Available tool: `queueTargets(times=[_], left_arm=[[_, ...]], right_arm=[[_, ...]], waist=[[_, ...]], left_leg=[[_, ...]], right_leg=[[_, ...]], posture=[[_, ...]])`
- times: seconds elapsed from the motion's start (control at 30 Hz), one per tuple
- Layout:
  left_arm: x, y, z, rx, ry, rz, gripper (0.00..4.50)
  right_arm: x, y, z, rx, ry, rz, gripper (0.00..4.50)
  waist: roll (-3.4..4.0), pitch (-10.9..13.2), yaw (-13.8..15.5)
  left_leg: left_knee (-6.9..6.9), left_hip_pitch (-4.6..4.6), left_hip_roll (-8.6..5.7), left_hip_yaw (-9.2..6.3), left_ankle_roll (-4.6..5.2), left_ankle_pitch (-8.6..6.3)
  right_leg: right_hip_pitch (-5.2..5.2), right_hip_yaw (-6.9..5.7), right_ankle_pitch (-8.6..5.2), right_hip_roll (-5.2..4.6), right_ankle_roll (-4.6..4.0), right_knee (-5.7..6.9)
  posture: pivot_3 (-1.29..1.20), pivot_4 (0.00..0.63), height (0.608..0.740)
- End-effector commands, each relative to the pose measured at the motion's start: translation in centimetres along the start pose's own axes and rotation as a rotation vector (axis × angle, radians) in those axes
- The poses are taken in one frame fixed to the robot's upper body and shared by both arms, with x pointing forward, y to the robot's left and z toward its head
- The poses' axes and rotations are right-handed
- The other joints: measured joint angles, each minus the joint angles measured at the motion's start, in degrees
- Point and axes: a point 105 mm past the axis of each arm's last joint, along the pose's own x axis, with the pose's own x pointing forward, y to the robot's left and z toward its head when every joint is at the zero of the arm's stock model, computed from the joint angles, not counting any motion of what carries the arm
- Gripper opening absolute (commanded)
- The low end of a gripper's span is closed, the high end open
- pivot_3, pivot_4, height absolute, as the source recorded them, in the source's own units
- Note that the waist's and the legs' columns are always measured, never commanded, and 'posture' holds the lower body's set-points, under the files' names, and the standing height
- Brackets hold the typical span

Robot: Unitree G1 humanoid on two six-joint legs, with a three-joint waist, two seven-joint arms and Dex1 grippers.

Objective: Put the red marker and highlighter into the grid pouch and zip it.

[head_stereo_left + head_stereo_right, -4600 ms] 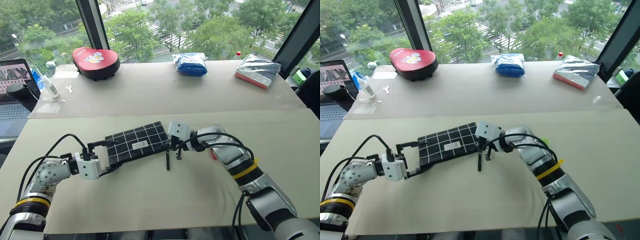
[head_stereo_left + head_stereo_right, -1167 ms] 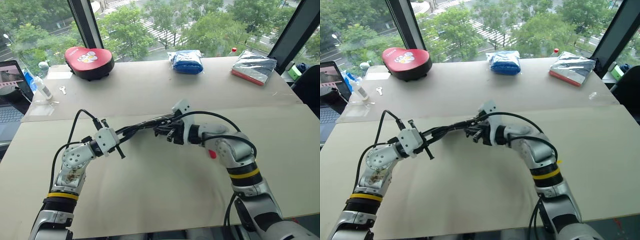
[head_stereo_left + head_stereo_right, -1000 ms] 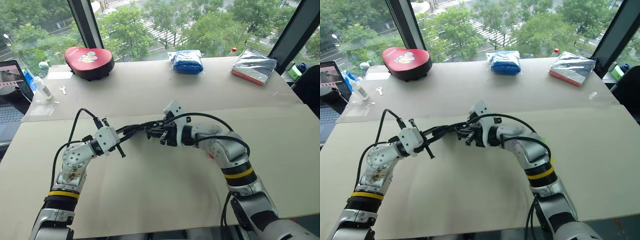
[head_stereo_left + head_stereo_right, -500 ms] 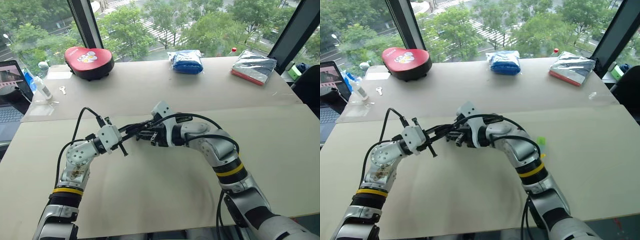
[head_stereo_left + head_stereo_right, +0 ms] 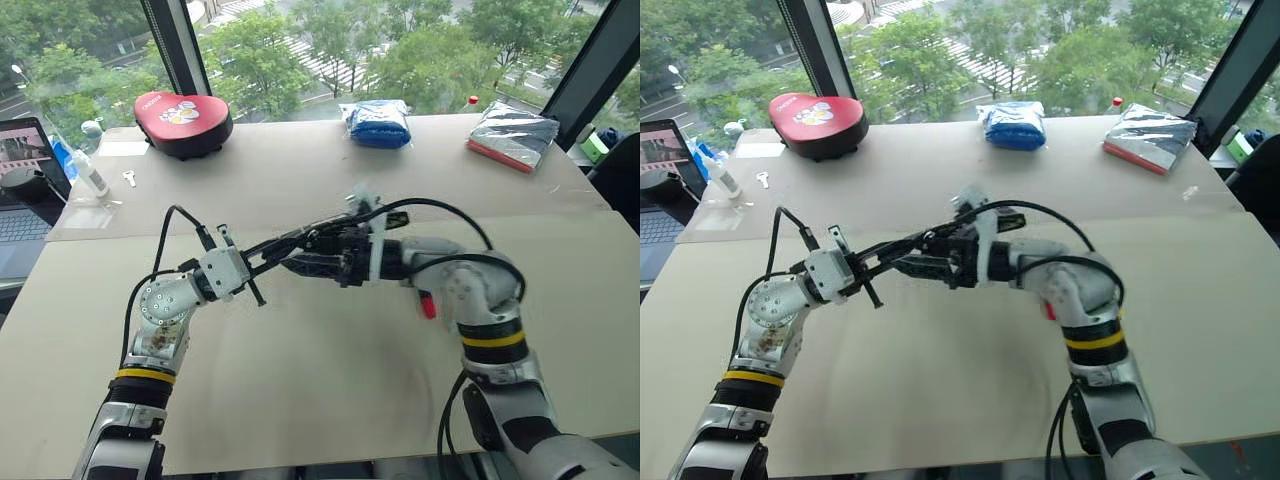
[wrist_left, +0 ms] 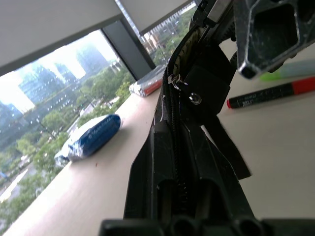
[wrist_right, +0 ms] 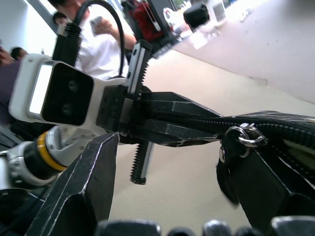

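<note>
Black pouch [image 5: 315, 262] hangs mid-frame, pinched by my closed left gripper [image 5: 252, 275]; right gripper [image 7: 167, 162] gapes, empty. Marker [image 5: 427, 304] and highlighter [image 6: 290, 69] lie on the table: one slip drops the pouch.

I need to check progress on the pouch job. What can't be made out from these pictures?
- Whether the grid pouch holds anything: head views show it edge-on, with the right end effector across it.
- The highlighter: in the head views the right arm covers it.
- The red marker: in the head views the right arm hides most of it.
</note>
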Motion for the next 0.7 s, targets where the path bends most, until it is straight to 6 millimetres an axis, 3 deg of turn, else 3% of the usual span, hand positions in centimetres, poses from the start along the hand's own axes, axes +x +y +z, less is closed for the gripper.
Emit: queueTargets(times=[0.03, 0.17, 0.43, 0.53, 0.7], left_arm=[[-0.9, -0.2, -2.0, -0.059, 0.082, 0.017, 0.00], [-0.8, -0.3, -2.2, -0.062, 0.084, 0.017, 0.00], [-0.7, -0.4, -2.3, -0.066, 0.081, 0.013, 0.00], [-0.7, -0.6, -2.3, -0.068, 0.079, 0.008, 0.00], [-0.9, -1.5, -2.6, -0.042, 0.096, -0.037, 0.00]], right_arm=[[-1.6, 4.4, 3.9, -0.165, -0.166, 0.181, 3.63], [-3.9, 4.5, 5.9, -0.190, -0.287, 0.148, 3.63], [-6.7, 2.7, 5.0, -0.256, -0.219, -0.083, 3.63], [-9.0, 1.2, 3.0, -0.311, -0.040, -0.260, 3.63], [-14.9, -0.7, 1.2, -0.418, 0.223, -0.541, 3.63]], waist=[[0.02, 0.0, -0.7], [-0.02, 0.0, -0.3], [-0.03, 0.0, 0.1], [-0.04, 0.0, 0.3], [-0.08, 0.1, 1.0]], left_leg=[[-0.05, 0.07, 0.00, 0.02, 0.00, 0.00], [0.05, 0.13, -0.04, -0.13, 0.05, -0.05], [0.06, 0.11, -0.09, -0.10, 0.06, -0.06], [0.07, 0.11, -0.09, -0.08, 0.08, -0.07], [0.12, 0.08, -0.10, 0.09, 0.22, -0.15]], right_leg=[[-0.05, 0.04, 0.00, 0.03, 0.00, 0.04], [-0.04, -0.03, 0.01, 0.05, -0.01, 0.08], [-0.04, 0.01, 0.02, 0.00, -0.02, 0.05], [-0.04, 0.01, 0.02, -0.01, -0.02, 0.03], [0.00, 0.02, 0.02, -0.03, -0.01, -0.20]], posture=[[0.00, 0.150, 0.740], [0.00, 0.150, 0.740], [0.00, 0.150, 0.740], [0.00, 0.150, 0.740], [0.00, 0.150, 0.740]])
